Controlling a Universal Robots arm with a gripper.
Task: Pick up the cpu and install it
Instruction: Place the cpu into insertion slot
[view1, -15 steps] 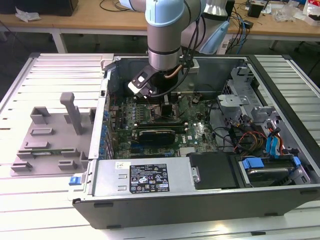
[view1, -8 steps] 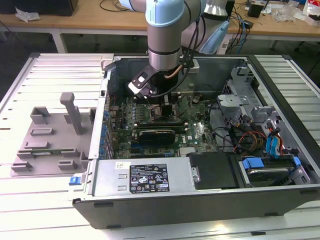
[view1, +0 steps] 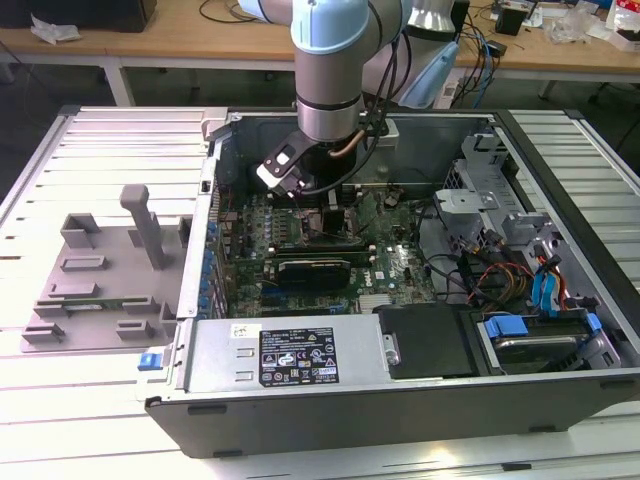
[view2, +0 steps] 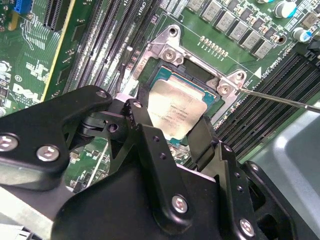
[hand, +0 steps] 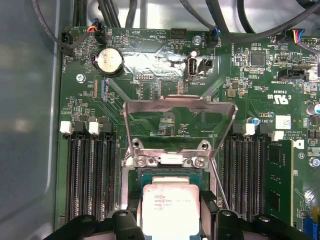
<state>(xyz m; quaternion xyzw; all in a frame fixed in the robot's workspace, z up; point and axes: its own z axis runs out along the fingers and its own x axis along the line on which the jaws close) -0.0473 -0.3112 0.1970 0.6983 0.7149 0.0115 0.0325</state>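
Gripper (view2: 171, 120) at the end of the Universal Robots arm (view1: 328, 70), lowered into an open computer case (view1: 350, 420) that lies on its side on a slatted table (view1: 60, 430). Its two black fingers (view2: 142, 125) are closed against opposite edges of the cpu (view2: 175, 112), pinching the chip between them. In both wrist views the cpu (hand: 171, 205) appears with its silvery metal top facing up, level and squarely over the socket (hand: 167, 175) on the green motherboard (view1: 395, 265). Its edges run parallel to the socket walls. Whether the chip already rests in the socket or is held just above it cannot be settled from these angles. The metal load plate (hand: 150, 103) stands swung open on its hinge just beside the socket, leaving the opening uncovered. The thin retention lever (view2: 280, 98) is released and juts out to one side of the frame. Rows of black memory slots (hand: 90, 175) flank the socket on both sides, and a green memory module (hand: 277, 180) sits in a slot of one bank. A coin-cell battery (hand: 109, 61) lies on the board beyond the load plate, well apart from the chip. In the exterior view, the grey power supply (view1: 290, 350) lies along the near wall of the case. A grey moulded fixture (view1: 100, 270) rests on the table outside the case, toward the exterior view's left.
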